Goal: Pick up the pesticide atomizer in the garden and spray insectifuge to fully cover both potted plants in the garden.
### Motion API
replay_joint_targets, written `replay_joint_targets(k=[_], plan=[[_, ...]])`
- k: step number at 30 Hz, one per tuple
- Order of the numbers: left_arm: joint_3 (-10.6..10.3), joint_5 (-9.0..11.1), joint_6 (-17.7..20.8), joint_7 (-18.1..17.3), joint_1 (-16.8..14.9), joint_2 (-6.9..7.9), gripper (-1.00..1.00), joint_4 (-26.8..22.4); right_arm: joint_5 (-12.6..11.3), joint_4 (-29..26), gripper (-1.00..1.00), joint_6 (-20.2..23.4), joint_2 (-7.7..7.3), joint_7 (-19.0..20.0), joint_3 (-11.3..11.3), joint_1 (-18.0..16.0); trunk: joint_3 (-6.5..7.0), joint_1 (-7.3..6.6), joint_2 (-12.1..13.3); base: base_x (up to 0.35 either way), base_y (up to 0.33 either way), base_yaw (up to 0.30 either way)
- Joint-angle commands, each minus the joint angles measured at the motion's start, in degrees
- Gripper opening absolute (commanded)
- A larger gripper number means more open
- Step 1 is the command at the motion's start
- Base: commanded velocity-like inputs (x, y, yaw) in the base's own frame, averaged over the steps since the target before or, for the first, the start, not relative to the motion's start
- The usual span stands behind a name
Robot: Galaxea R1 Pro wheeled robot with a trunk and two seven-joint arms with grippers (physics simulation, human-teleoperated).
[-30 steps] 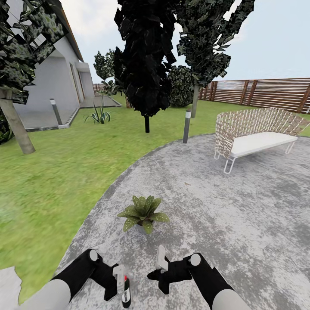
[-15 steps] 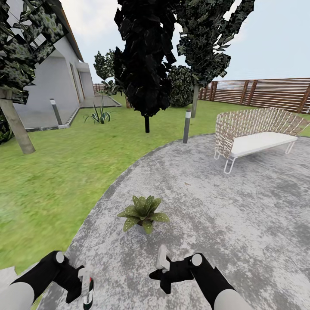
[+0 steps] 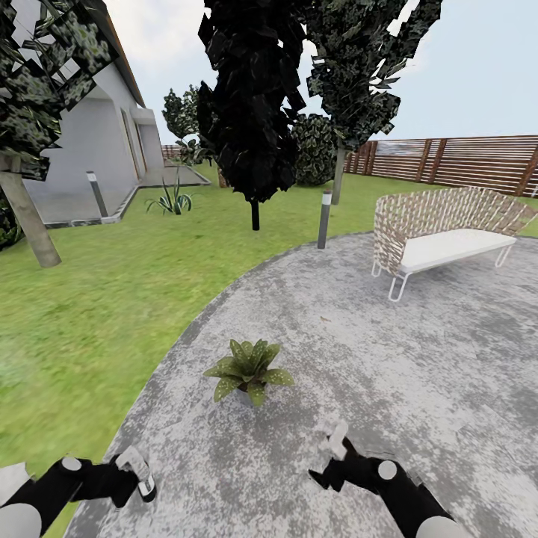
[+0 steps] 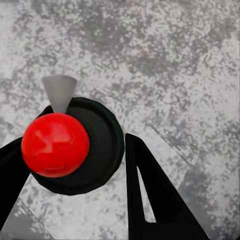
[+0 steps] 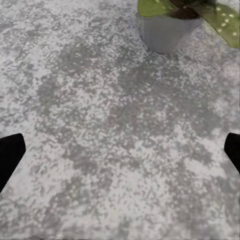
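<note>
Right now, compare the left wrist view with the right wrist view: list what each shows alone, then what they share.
Left wrist view alone: the pesticide atomizer seen end-on, red cap and grey nozzle, between the left gripper fingers. Right wrist view alone: a potted plant in its grey pot, ahead of the open, empty right gripper. Shared: the mottled grey stone patio beneath.

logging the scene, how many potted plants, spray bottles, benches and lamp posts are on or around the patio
potted plant: 1
pesticide atomizer, in the left gripper: 1
wicker bench: 1
lamp posts: 2
total: 5
</note>
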Motion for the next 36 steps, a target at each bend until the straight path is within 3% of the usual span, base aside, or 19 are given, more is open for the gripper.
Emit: replay_joint_targets(k=[1,5,8,11,12,14,16,18,26,36], plan=[[1.3,0.7,-0.4,1.4,0.0,-0.04,-1.00,1.0,0.5,1.3,1.00,-0.4,-0.09,-3.7,-1.4,0.2,-0.05,-0.01,0.0,0.000,0.000,0.000],[2.6,6.2,-0.7,9.3,0.0,-0.51,-1.00,5.6,0.4,8.4,1.00,-2.6,-0.31,-24.9,-3.4,1.2,-0.05,-0.01,0.0,0.000,0.000,0.000],[2.8,12.1,-3.5,18.0,0.4,-2.34,-1.00,10.8,0.4,15.0,1.00,-8.6,-0.26,-40.4,-3.6,2.6,-0.05,-0.01,0.0,0.000,0.000,0.000],[2.8,15.5,-8.1,26.8,2.2,-4.87,-1.00,13.5,-0.7,19.5,1.00,-13.8,-0.40,-49.9,-3.7,3.9,-0.05,-0.01,0.0,0.000,0.000,0.000],[2.8,15.9,-9.0,29.4,3.0,-5.79,-1.00,13.7,-2.9,20.4,1.00,-16.0,-0.54,-52.4,-3.8,4.8,-0.05,-0.01,0.0,0.000,0.000,0.000],[2.8,16.5,-10.2,35.0,4.9,-8.15,-1.00,14.1,-7.9,21.1,1.00,-18.6,-0.64,-54.1,-3.8,5.9,-0.05,-0.01,0.0,0.000,0.000,0.000],[2.8,16.7,-10.6,37.1,6.0,-9.34,-1.00,14.2,-11.8,21.3,1.00,-19.6,-0.67,-54.6,-3.7,6.2,-0.05,-0.01,0.0,0.000,0.000,0.000],[2.8,17.1,-10.7,37.8,6.6,-10.08,-1.00,14.3,-13.3,21.4,1.00,-19.9,-0.66,-54.7,-3.7,6.3,-0.05,-0.01,0.0,0.000,0.000,0.000],[3.7,25.0,-10.8,38.2,8.5,-9.57,-1.00,14.1,-14.4,21.5,1.00,-20.1,-0.50,-54.8,-3.7,6.4,-0.05,-0.01,0.0,0.000,0.000,0.000],[3.4,25.6,-10.8,38.2,8.7,-9.60,-1.00,14.2,-14.3,21.5,1.00,-20.1,-0.63,-55.0,-3.7,6.4,-0.05,-0.01,0.0,0.000,0.000,0.133]])
